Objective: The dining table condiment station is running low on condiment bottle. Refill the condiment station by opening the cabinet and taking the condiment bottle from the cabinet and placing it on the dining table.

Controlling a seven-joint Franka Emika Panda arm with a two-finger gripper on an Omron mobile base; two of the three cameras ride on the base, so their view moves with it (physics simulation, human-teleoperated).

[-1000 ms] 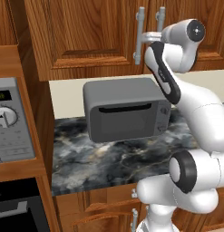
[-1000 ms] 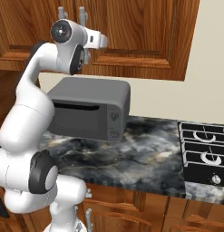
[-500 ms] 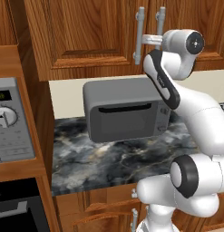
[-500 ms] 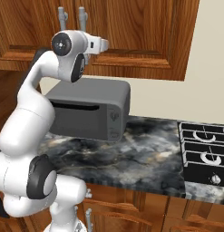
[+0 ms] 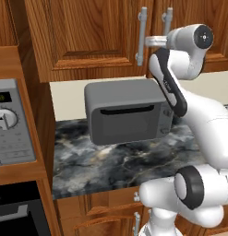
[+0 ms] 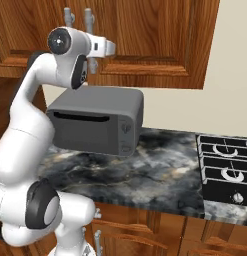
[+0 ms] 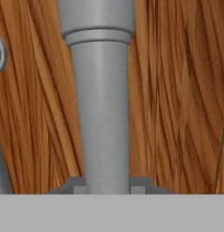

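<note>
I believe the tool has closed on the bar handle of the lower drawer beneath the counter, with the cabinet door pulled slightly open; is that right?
Not quite. The tool has closed on the silver bar handle of the upper wall cabinet, above the grey microwave, not a drawer below. The left base view shows it. The door is indeed pulled slightly open.

The white arm reaches up and forward, wrist level, end effector clamped tight, fingers closed inward.
</note>
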